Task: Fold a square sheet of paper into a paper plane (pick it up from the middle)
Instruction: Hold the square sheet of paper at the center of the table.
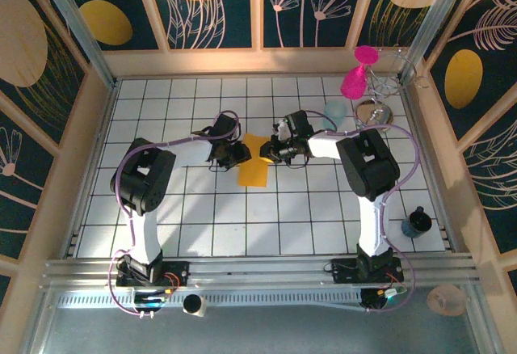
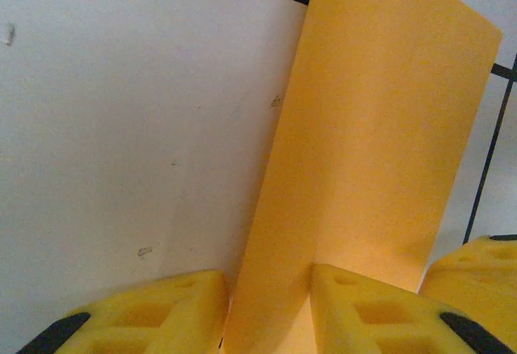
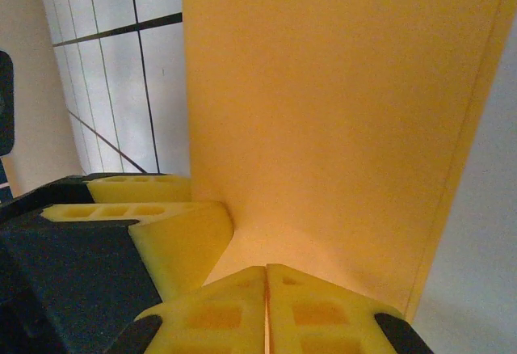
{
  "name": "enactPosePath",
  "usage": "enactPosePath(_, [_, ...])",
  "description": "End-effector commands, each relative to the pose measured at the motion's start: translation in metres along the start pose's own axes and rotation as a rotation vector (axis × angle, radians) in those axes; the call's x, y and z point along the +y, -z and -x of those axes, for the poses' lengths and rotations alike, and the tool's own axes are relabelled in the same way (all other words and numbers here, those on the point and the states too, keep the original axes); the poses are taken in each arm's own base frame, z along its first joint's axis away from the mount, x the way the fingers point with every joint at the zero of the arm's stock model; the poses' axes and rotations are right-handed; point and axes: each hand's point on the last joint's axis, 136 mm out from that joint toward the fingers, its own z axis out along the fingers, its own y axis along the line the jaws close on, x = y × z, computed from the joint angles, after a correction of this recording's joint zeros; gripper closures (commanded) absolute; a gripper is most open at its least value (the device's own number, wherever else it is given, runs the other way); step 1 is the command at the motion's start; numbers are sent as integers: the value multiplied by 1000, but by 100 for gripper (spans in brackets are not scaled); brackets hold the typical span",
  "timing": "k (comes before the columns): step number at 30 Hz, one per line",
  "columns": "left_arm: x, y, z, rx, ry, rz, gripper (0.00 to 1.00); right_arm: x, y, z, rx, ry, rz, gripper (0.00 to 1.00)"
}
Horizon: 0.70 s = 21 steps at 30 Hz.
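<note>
The square sheet of paper (image 1: 253, 162), orange-yellow and mostly flat, lies on the white tiles in the middle of the table. My left gripper (image 1: 232, 155) is at its left edge. In the left wrist view the paper (image 2: 380, 128) rises through the gap between that gripper's (image 2: 269, 313) spread yellow fingers (image 2: 363, 305). My right gripper (image 1: 270, 153) is at the sheet's right edge. In the right wrist view its jaws (image 3: 266, 305) are pressed together on the paper's (image 3: 339, 111) near edge. The left gripper's finger (image 3: 174, 241) sits just left of it.
A pale teal cup (image 1: 334, 113), a pink object (image 1: 355, 79) and a round metal piece (image 1: 373, 113) stand at the back right. A small dark bottle (image 1: 416, 223) is at the right edge. Wooden walls border the tiled floor (image 1: 202, 208).
</note>
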Motion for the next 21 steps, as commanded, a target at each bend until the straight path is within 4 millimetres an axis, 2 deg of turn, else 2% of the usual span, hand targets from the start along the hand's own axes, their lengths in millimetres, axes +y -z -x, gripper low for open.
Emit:
enactPosePath(1, [66,-46,-41,121,23,174,63,-13,-7,-11,39,-39,-33,90])
enactPosePath(9, [62,-42,-37,103,15,165,63,-59,-12,-29,92,-100,-189,93])
enactPosePath(13, [48,-31,-25,69,1,141,63,-85,-10,-39,116,-120,-283,94])
enactPosePath(17, [13,-3,2,-15,-28,76,62,-102,-7,-45,129,-125,-354,95])
enactPosePath(21, [-14,33,32,-126,-53,36,60,-109,-4,-44,127,-117,-402,96])
